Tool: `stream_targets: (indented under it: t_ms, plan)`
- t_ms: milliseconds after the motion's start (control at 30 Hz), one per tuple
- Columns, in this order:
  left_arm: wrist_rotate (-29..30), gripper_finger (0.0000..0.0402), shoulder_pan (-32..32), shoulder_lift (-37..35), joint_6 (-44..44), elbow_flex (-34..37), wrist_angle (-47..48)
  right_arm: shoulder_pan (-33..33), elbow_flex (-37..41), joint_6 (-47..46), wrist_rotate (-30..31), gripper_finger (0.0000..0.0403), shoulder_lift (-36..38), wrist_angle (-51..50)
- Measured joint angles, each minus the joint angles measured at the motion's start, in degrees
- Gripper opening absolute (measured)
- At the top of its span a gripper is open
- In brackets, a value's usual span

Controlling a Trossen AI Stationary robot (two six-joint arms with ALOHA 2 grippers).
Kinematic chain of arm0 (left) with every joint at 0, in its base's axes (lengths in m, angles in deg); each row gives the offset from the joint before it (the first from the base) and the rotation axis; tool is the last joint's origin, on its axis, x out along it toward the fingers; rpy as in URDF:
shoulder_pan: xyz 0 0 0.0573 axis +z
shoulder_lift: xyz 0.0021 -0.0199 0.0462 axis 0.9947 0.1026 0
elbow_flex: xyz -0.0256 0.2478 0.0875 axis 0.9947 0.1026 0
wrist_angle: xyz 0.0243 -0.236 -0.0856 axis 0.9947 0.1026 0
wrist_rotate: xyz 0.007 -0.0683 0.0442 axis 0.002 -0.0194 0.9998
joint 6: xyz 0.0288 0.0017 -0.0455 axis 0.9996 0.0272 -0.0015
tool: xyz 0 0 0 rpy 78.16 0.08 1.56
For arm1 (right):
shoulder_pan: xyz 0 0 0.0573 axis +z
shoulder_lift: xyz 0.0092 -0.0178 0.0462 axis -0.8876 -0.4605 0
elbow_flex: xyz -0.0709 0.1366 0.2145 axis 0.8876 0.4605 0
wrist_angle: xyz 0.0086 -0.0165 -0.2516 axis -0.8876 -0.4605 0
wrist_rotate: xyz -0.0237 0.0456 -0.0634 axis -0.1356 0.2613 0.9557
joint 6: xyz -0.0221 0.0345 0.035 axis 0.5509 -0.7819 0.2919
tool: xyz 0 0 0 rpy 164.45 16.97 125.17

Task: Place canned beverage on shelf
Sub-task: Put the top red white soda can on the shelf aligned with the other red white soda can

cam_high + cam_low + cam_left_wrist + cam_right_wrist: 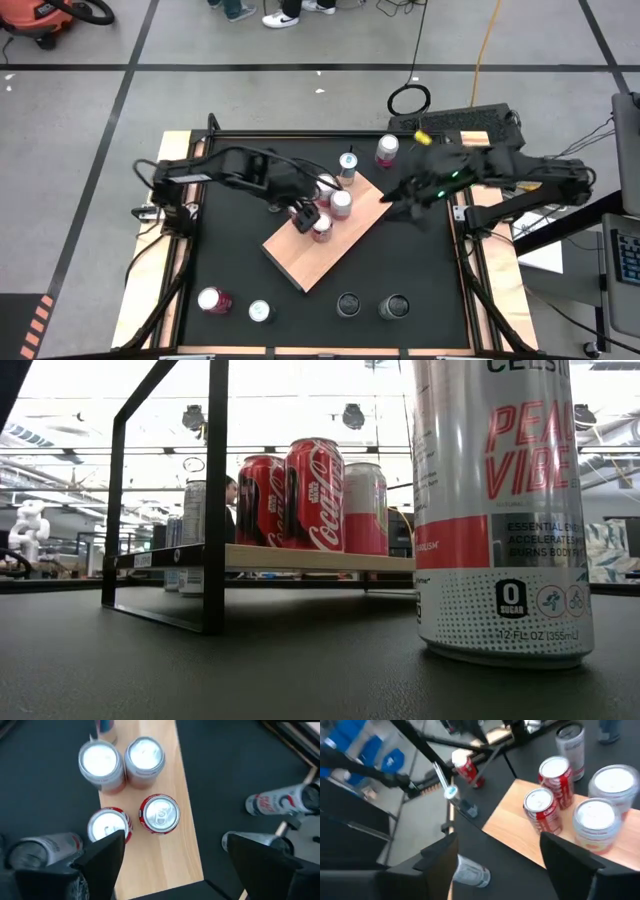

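already five cans [322, 207] stand packed on the shelf [322, 245]; left gripper [303, 221] hovers spread and empty over them and could topple one, while right gripper [400, 200] waits, fingers apart

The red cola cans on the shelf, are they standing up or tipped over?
Standing. The two red cola cans sit upright on the shelf in the low view, and the left wrist view shows their round tops facing up.

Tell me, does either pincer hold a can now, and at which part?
No. The left pincer hangs open above the shelf, and the right pincer is open beside the shelf; nothing sits between the fingers.
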Motion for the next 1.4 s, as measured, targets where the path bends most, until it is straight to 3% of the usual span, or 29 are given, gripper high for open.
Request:
stream_targets:
  t_ms: [167,400,567,833,1067,1400]
  plan:
    - [0.5,0.0352,0.2,-4.9,7.7,-0.1,-0.7,4.1,0.3,2.6,7.4,0.0195,-6.7,1.0]
    - [2.0,0.0352,-0.3,-9.1,12.6,0.0,-0.4,5.0,0.3,1.0,7.6,0.0081,-17.4,3.9]
    - [8.0,0.0341,-5.0,-10.2,18.5,0.0,-3.3,6.5,0.3,-0.6,7.6,0.0009,-24.9,3.8]
    - [15.2,0.0275,-16.6,-10.4,14.5,0.3,-2.5,7.3,0.3,-0.7,7.6,0.0006,-33.4,9.1]
    - [26.5,0.0223,-26.7,-10.5,6.2,0.3,2.0,7.2,0.3,-2.2,10.6,0.0001,-35.2,7.0]
    - [27.6,0.0189,-31.5,-8.9,6.0,0.3,-4.3,6.2,0.3,-1.6,12.7,0.0001,-34.9,7.6]
